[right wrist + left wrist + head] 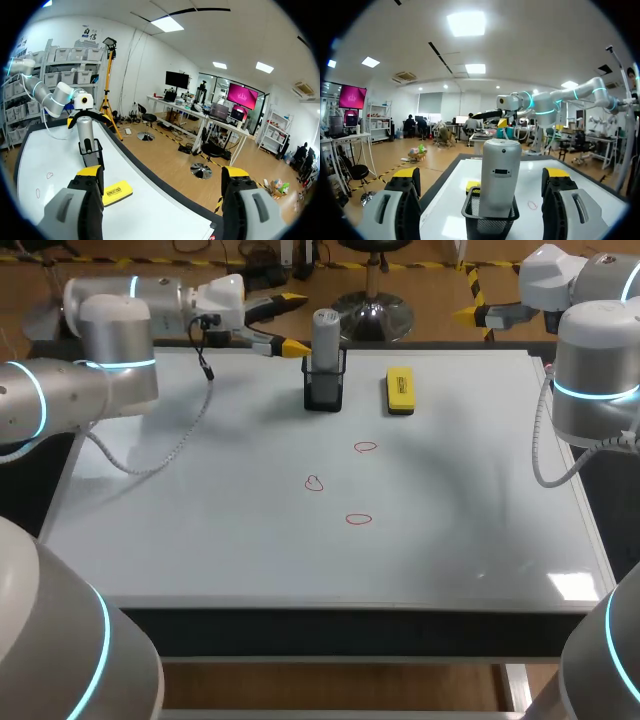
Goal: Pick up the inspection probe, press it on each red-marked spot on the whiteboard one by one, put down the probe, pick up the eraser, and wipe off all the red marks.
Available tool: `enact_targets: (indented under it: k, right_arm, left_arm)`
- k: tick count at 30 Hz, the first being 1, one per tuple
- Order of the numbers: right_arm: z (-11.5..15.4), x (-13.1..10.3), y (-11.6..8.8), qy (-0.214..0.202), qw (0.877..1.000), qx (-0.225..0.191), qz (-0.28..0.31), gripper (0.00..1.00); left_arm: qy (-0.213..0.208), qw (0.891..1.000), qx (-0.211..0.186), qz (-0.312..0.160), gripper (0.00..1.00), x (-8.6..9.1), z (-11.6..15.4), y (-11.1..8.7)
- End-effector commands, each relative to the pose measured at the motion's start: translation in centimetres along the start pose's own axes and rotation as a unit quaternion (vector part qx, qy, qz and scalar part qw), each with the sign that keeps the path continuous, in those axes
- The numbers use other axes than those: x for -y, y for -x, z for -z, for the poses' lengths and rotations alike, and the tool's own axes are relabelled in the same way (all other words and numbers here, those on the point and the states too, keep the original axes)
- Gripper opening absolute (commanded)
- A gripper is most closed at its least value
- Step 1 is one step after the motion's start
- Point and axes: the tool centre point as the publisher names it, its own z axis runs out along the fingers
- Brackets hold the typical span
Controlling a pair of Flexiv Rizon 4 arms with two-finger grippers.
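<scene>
step: grab probe | it's upright in mesh holder, far side of whiteboard | left gripper fingers spread, probe just ahead between them | right gripper spread, empty | tip: centre up, pinch above holder rim, lift straight

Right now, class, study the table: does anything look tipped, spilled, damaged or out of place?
Nothing stands out. The probe stands upright in its black mesh holder, the yellow eraser lies flat beside it, and three red marks sit intact on the whiteboard.

probe base inside holder, eraser half-hidden
</scene>
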Motion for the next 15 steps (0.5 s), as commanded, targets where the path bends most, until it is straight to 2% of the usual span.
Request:
enact_targets:
  k: [1,15]
  right_arm:
    - [0.0,0.0,0.0,0.000,1.000,0.000,0.000,1.00]
    - [0.0,0.0,0.0,0.000,1.000,0.000,0.000,1.00]
  left_arm:
    - [-0.005,1.000,-0.008,0.000,1.00,-0.8,-0.9,0.9]
    - [0.000,1.000,-0.016,-0.003,1.00,-1.0,-4.3,0.3]
